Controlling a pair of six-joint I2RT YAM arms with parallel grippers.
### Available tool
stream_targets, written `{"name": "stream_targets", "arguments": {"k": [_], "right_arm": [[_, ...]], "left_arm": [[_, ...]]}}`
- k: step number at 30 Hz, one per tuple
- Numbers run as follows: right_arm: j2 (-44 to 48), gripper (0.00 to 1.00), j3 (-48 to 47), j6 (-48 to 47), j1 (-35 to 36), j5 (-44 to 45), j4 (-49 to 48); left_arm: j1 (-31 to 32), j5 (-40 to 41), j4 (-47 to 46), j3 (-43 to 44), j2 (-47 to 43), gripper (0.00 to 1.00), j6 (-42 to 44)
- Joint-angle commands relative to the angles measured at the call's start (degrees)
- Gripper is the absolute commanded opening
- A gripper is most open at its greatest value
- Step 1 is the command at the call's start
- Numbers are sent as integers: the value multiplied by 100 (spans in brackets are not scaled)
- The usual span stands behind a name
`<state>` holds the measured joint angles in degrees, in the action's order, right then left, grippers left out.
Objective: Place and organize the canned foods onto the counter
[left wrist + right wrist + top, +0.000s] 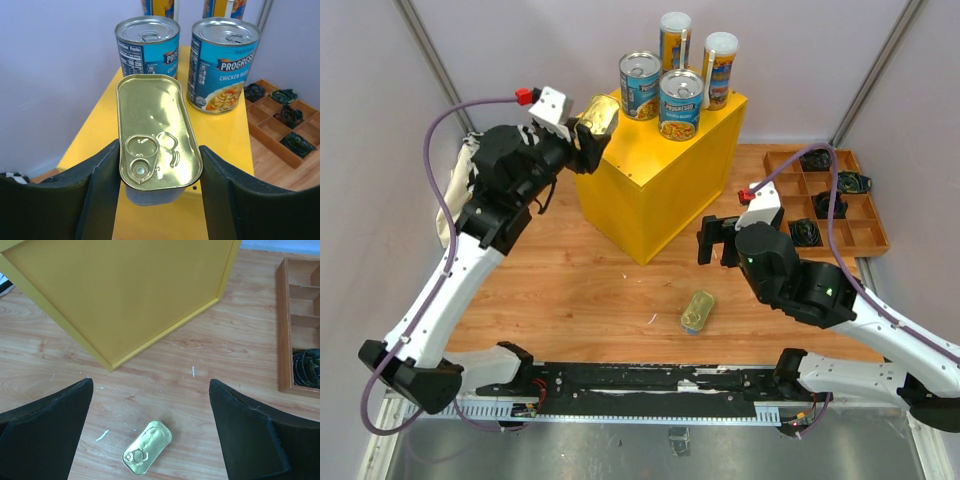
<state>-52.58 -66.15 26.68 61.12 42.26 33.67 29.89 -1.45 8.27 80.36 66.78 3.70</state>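
Observation:
My left gripper [592,130] [159,150] is shut on a flat golden tin [599,116] [152,125], gripping its long sides over the left edge of the yellow counter [660,185] [227,140]. On the counter's top stand two blue-labelled cans [640,85] [680,103] [147,45] [225,62] and, behind them, two tall white-lidded cans [675,40] [719,68]. A second golden tin [697,311] [147,447] lies flat on the wooden table in front of the counter. My right gripper [717,240] [150,385] hangs open above and behind that tin, holding nothing.
A brown compartmented tray [830,200] [300,325] with small black gadgets [807,232] sits at the right of the table. The counter's yellow side wall [125,290] is close ahead of my right gripper. Grey walls enclose the back.

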Motion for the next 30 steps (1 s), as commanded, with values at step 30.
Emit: {"name": "stream_targets", "arguments": {"k": [30], "right_arm": [[-149,100,-86,-641,110,-216,-638]], "left_arm": [[-1751,-3591,95,1294,1320,0,-272]]}}
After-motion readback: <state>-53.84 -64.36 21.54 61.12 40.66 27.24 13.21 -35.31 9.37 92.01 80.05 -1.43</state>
